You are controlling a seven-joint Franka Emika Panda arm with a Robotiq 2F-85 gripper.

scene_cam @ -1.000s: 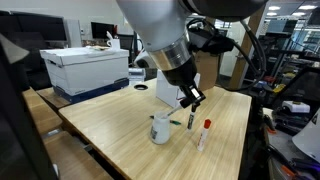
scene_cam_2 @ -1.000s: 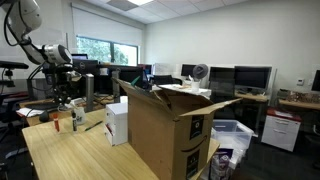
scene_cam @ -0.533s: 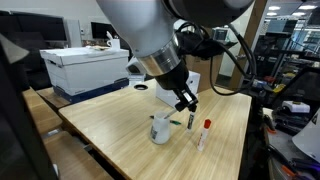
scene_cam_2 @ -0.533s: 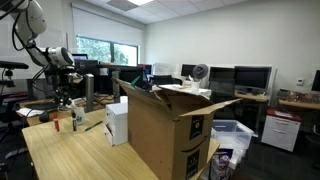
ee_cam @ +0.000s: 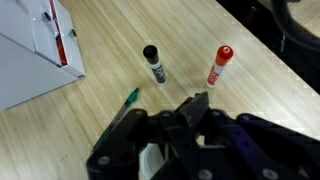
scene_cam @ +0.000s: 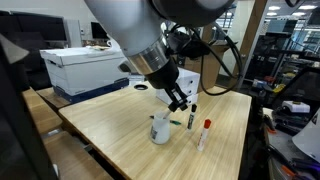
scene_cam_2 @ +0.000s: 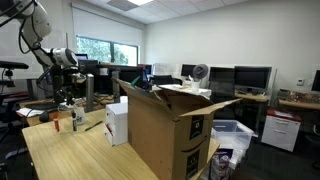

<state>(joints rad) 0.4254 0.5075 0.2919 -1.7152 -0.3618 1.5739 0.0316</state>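
Overhead, closed fingers [scene_cam: 181, 102] hover above the cup [scene_cam: 160, 130] (black marker [scene_cam: 192, 118] alongside).

Even ceiling light; the window [scene_cam_2: 100, 50] shows green trees. My pincer [ee_cam: 192, 108] looks dark and unfocused in the wrist view; shadows on the tabletop [scene_cam: 110, 135] are soft.
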